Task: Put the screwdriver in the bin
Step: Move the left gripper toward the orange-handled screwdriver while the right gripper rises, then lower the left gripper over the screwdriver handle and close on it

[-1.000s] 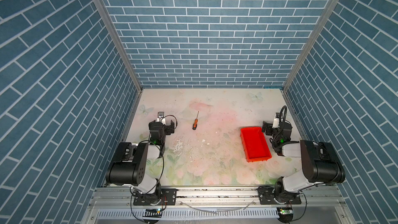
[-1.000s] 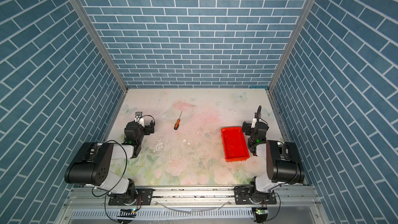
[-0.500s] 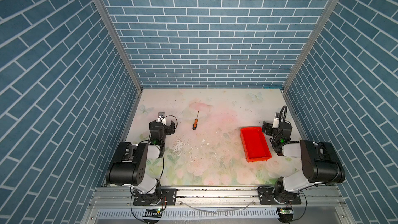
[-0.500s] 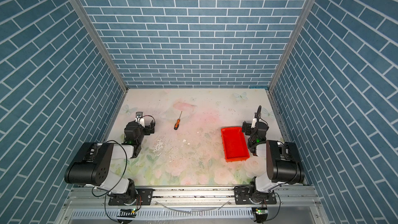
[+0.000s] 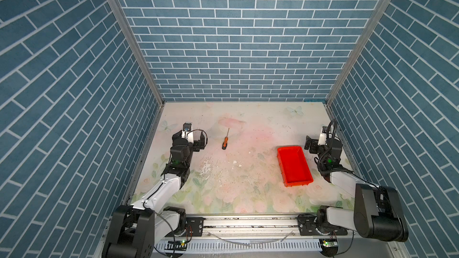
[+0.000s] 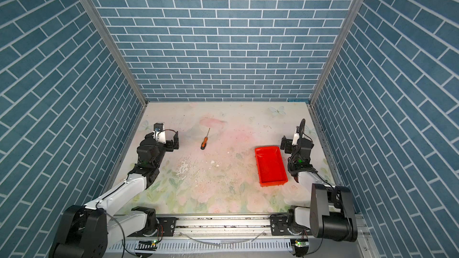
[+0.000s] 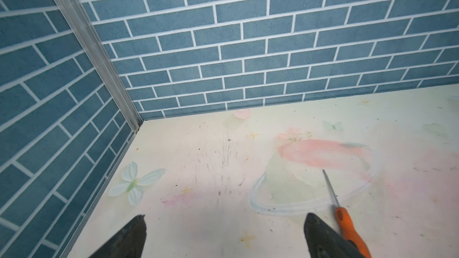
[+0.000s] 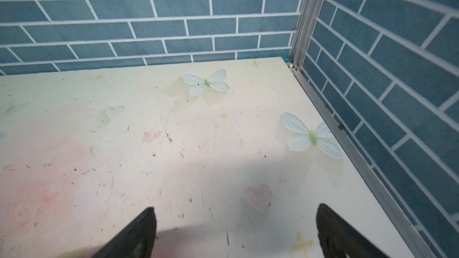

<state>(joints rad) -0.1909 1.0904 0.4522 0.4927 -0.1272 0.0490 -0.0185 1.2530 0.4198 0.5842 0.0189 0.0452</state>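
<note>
Jaws stand wide on both arms, gripping neither object. My screwdriver (image 5: 225, 142) lies flat on the counter (image 5: 236, 177) at about 11 o'clock from its middle, shaft tip toward 12 and black cap toward 6, with the left jaws near at its 9 o'clock; the left wrist view shows its orange handle (image 7: 347, 227) just beside one jaw. I see the red bin (image 5: 294, 167) well apart at the screwdriver's 4 o'clock, the right jaws close at the bin's 2 o'clock.
</note>
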